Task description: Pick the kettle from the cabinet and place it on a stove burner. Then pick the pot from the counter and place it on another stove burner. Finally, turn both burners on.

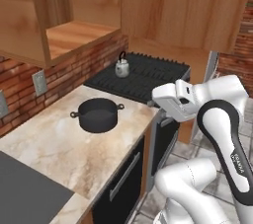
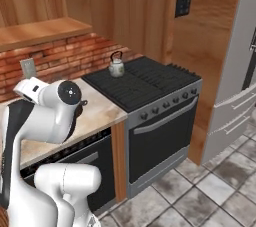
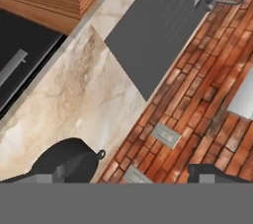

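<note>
Kitchen with red brick wall, marble counter (image 1: 59,144) next to black stove (image 1: 148,77). Found pincer (image 3: 131,177) with tips wide apart, holding nothing, looking down on counter near pot (image 1: 98,114). Saw kettle (image 1: 122,66) already standing on back burner, away from open cabinet (image 1: 74,35); pot not yet lifted. Judged next step as pot pickup: needed to come down straight over one side of rim, close on wall between loop handles, lift level, choose burner well apart from kettle. Counted one kettle, one pot, two wall sockets (image 3: 166,135).
</note>
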